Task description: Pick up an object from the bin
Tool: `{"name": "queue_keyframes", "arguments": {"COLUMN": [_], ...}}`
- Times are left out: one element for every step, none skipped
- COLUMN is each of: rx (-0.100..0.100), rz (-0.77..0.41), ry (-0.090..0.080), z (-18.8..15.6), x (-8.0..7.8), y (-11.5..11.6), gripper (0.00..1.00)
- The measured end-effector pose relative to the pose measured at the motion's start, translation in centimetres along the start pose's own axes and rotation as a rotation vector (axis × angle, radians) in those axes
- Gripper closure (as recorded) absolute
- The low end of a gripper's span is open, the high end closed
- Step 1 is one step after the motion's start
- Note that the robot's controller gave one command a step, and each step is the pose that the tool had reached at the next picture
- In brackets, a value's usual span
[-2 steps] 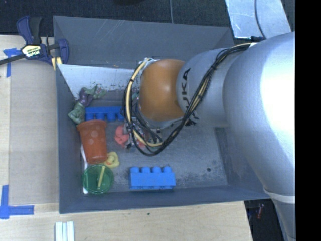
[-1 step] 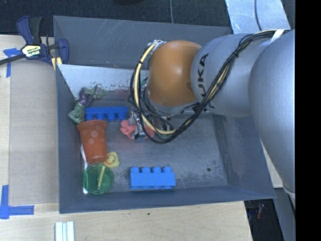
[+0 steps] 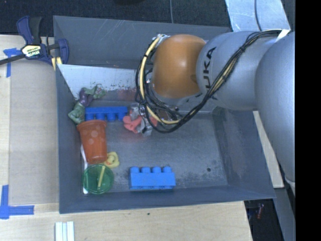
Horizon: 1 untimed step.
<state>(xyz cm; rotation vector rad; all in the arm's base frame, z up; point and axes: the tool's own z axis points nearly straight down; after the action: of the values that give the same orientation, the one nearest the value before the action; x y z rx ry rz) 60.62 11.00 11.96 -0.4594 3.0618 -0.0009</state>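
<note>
1. Pink-red lump [image 3: 131, 124], small and irregular, lies on the bin [image 3: 200, 149] floor just beside the right end of the upper blue brick [image 3: 106, 115].
2. We see the gripper [image 3: 143, 120] low on the lump's side away from that brick. We judge it is there because this piece sits right up against the brick.
3. Whether the gripper is released or clenched, we cannot tell.
4. The lump looks stubby, and we cannot make out a sure long axis or heading.
5. An orange cup [image 3: 94, 140] lies just below the brick, its length running crosswise to the brick's.
</note>
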Motion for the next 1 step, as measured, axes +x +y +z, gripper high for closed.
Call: {"name": "queue_keyframes", "arguments": {"rx": [-0.003], "rz": [-0.010], "ry": [-0.002], "z": [4.80], "x": [-0.93], "y": [-3.18], "gripper": [1.00]}}
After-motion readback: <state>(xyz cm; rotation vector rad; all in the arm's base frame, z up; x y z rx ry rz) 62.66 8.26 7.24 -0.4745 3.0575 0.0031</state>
